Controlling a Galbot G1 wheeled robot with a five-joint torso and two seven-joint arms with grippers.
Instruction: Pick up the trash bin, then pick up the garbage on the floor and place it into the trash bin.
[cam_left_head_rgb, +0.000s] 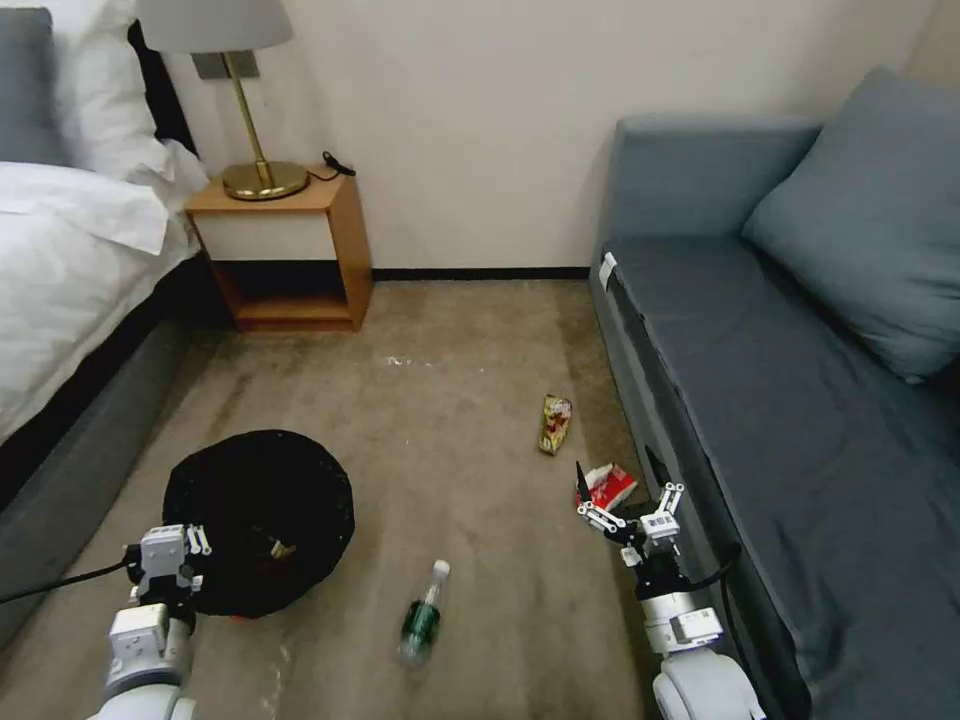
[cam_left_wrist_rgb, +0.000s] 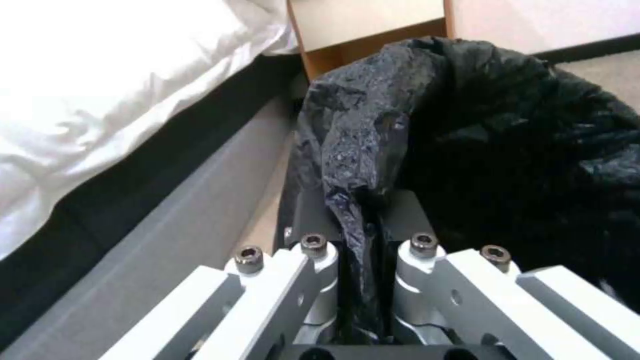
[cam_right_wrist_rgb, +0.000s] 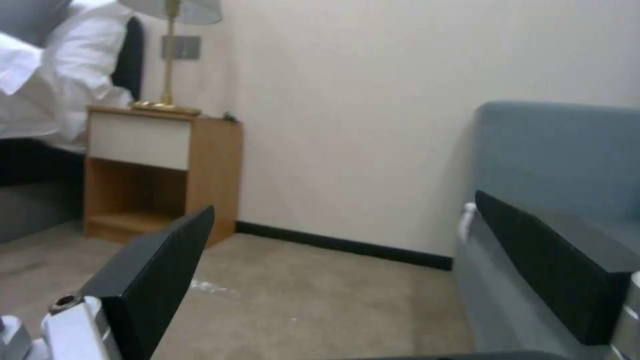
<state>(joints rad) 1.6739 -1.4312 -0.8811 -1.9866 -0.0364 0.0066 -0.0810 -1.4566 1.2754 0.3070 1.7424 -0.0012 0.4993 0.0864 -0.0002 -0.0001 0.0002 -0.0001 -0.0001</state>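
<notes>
Left end effector clamped shut, right end effector spread wide, both arms low.

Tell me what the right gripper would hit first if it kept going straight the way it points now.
Probably nothing close. The right gripper, jaws open, points across bare carpet toward the wall. The red-white wrapper seems to lie just below that line, though depth is unclear.

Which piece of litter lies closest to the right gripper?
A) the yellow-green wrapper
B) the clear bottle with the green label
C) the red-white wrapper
C: in the head view the open right gripper hovers right next to the red-white wrapper by the sofa.
</notes>
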